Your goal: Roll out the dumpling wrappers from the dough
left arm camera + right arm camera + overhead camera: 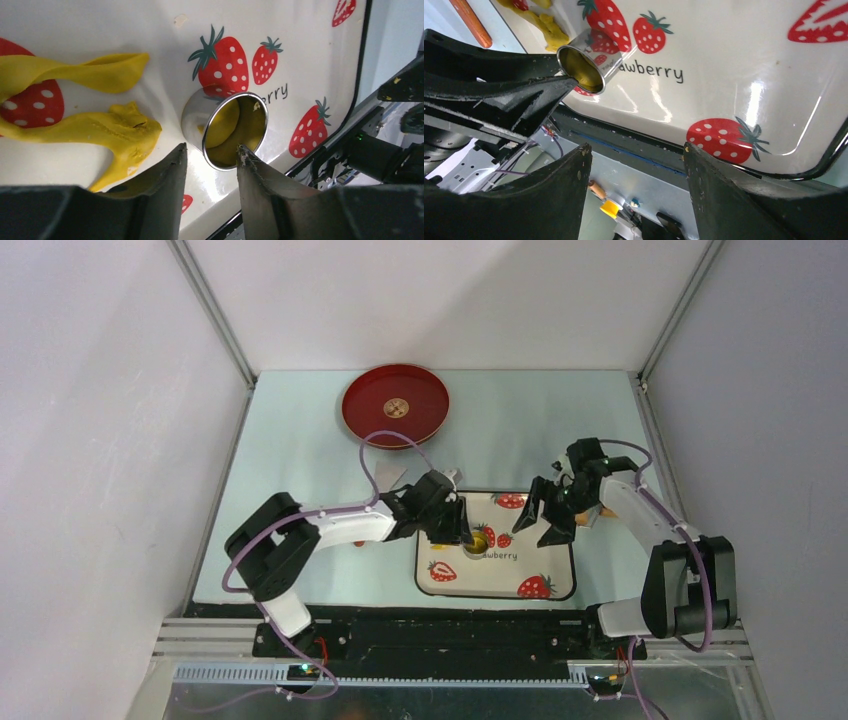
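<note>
Yellow dough (549,29) near "awberry" tray (749,65)

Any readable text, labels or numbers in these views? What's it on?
"awberry": printed on the strawberry tray, right wrist view; its first letters are hidden behind the metal ring.
"rry": same word, left wrist view.
Gold emblem on the red plate: too small to read.
Nothing else legible.

Enclosure, three sides: plain off-white back wall (440,300), left wall (90,440) and right wall (770,390). Aluminium struts (215,310) slant up from the rear corners. Worktop (300,460): pale mint, matt, evenly lit with soft shadows. Near edge: black base plate (450,640), then a ribbed aluminium rail (450,672).
</note>
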